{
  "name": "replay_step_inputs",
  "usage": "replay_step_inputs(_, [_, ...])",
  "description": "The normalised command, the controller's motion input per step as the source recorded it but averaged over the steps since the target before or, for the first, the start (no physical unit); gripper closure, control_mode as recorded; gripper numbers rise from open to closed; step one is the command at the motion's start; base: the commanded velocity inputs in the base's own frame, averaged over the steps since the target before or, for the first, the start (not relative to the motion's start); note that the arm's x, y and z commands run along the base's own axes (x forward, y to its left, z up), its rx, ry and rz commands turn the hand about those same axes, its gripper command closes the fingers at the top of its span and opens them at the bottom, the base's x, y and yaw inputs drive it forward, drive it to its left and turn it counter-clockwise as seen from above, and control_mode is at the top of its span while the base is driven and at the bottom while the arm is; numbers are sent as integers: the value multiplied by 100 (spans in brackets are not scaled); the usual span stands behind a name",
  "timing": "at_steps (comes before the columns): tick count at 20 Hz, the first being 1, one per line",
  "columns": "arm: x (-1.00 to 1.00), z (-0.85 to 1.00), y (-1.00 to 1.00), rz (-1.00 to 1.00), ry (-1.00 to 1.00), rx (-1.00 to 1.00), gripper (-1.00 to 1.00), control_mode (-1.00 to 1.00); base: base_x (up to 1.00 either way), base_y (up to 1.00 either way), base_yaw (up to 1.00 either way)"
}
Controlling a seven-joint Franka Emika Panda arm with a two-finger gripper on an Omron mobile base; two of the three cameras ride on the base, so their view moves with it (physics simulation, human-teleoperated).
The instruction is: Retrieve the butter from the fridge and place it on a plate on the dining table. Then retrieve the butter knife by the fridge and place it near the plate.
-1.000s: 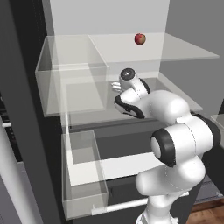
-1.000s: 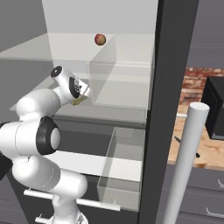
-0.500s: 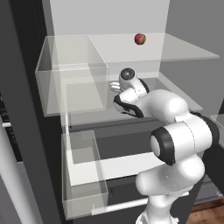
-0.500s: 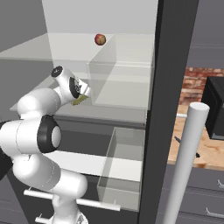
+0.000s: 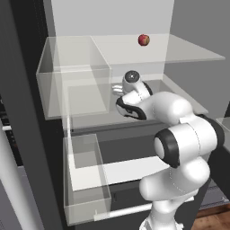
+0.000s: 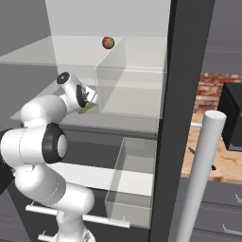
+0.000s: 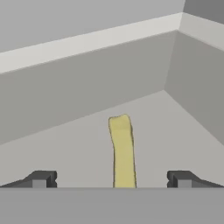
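The butter, a thin yellowish stick, lies on the white floor of a shelf in the open fridge, pointing away from the hand. My gripper is open. Its two dark fingertips stand wide on either side of the stick's near end, apart from it. In the right base view the butter peeks out olive under the gripper. In the left base view the gripper reaches into the middle shelf. The slim dark butter knife lies on the wood counter right of the fridge. The plate and the dining table are out of view.
A small red apple sits on the glass shelf above. A clear bin stands left of the hand, and a clear door bin lies lower. The white bar handle and a black microwave are at the right.
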Motion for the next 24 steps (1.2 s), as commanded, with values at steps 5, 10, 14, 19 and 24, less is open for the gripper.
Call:
replay_step_inputs(5, [-8, 0, 0, 0, 0, 0, -100, -100, 0, 0, 0])
replay_step_inputs(10, [0, -17, 0, 0, 0, 0, -100, -100, 0, 0, 0])
replay_step_inputs(14, [0, -31, 0, 0, 2, 0, -100, -100, 0, 0, 0])
replay_step_inputs(19, [0, -29, 0, 0, 0, 0, -100, -100, 0, 0, 0])
replay_step_inputs(24, [0, -16, 0, 0, 2, 0, -100, -100, 0, 0, 0])
